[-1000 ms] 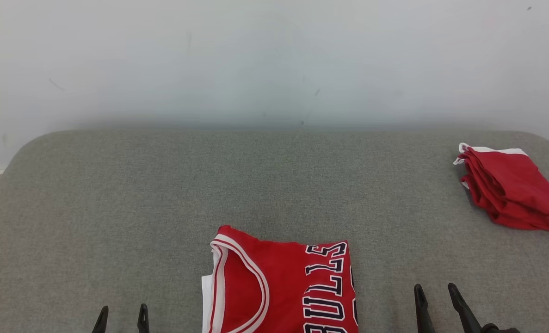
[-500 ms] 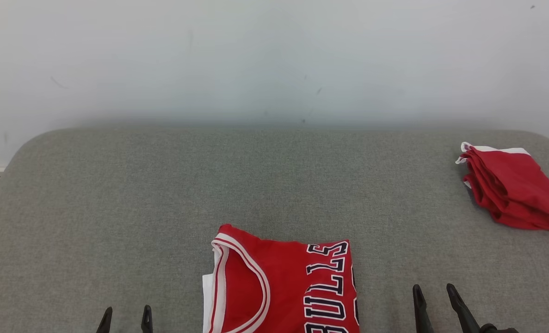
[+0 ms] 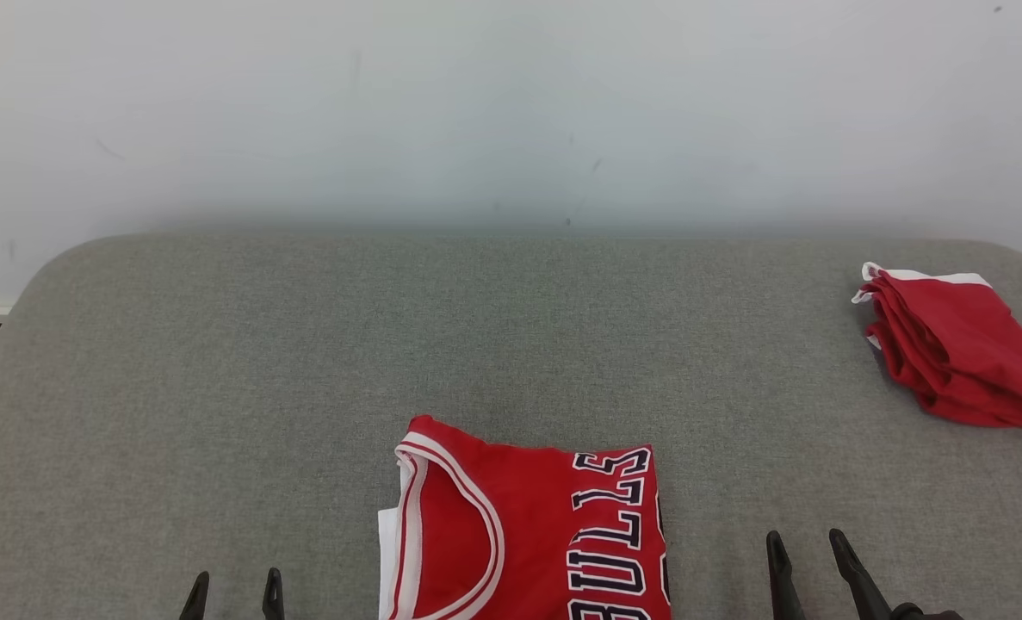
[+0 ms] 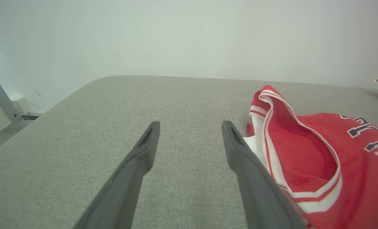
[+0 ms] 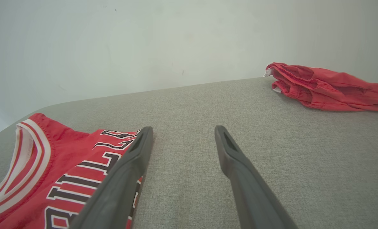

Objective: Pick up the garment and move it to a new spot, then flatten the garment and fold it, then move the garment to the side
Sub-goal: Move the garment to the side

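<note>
A folded red jersey, the garment [image 3: 528, 530], lies flat at the near middle of the grey padded table [image 3: 304, 344], white-trimmed neckline to the left and dark lettering to the right. My left gripper [image 3: 232, 585] is open just left of it, nothing between its fingers. In the left wrist view the garment [image 4: 319, 165] lies right of the open left gripper [image 4: 189, 127]. My right gripper [image 3: 803, 547] is open to the garment's right. The right wrist view has the garment [image 5: 58, 168] left of the open right gripper [image 5: 181, 132].
Another red folded cloth with white trim [image 3: 950, 357] lies at the table's far right edge, also as the red cloth [image 5: 329, 87] in the right wrist view. A pale wall [image 3: 511, 112] rises behind the table.
The picture has shifted slightly as the camera moved. The garment, the red cloth and both open grippers keep their places.
</note>
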### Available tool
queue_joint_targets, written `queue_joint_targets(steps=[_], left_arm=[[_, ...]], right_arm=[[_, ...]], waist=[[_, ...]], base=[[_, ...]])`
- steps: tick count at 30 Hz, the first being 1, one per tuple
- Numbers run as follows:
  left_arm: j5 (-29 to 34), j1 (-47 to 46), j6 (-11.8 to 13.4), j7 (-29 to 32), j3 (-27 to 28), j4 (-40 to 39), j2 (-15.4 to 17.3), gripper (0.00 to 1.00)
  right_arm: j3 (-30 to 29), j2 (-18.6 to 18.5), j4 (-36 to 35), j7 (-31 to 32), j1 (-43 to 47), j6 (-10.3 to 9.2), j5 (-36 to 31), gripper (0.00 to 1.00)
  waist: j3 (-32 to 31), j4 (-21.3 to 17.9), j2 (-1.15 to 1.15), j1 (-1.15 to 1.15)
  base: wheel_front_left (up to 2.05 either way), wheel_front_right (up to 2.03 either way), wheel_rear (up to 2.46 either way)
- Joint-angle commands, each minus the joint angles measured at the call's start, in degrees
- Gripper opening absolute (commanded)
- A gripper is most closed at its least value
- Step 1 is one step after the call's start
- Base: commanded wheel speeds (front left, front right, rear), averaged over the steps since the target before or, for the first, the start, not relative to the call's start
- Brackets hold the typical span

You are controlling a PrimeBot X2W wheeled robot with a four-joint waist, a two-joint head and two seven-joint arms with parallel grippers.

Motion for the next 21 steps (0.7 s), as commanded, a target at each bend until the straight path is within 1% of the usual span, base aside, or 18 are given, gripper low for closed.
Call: queue_joint_targets(steps=[1,8,14,17,21], left_arm=[[-0.04,-0.38,0.32,-0.15,0.08,0.06,-0.05,1.00],[0.04,-0.30,0.26,-0.15,-0.07,0.15,-0.05,1.00],[-0.29,-0.92,0.34,-0.15,-0.12,0.26,-0.05,1.00],[-0.35,-1.37,0.31,-0.15,-0.67,0.29,-0.06,1.00],[-0.39,-2.31,0.09,-0.15,-1.01,0.83,-0.05,1.00]], right_arm=[[0.14,0.11,-0.06,-0.01,-0.23,-0.15,0.27,1.00],[0.53,0.12,0.08,0.00,-0.15,-0.14,0.46,1.00],[5.13,0.13,0.96,0.00,-3.72,-0.14,0.26,1.00],[7.28,0.08,4.11,0.00,-7.19,-0.14,0.01,1.00],[9.43,0.08,12.47,0.00,-12.62,-0.14,0.14,1.00]], waist=[[0.03,-0.02,0.00,0.00],[0.03,0.16,0.00,0.00],[0.47,0.31,0.00,0.00],[0.91,0.74,0.00,0.00],[1.56,1.73,0.00,0.00]], base=[[0.00,0.00,0.00],[0.00,0.00,0.00],[0.00,0.00,0.00],[0.00,0.00,0.00],[0.00,0.00,0.00]])
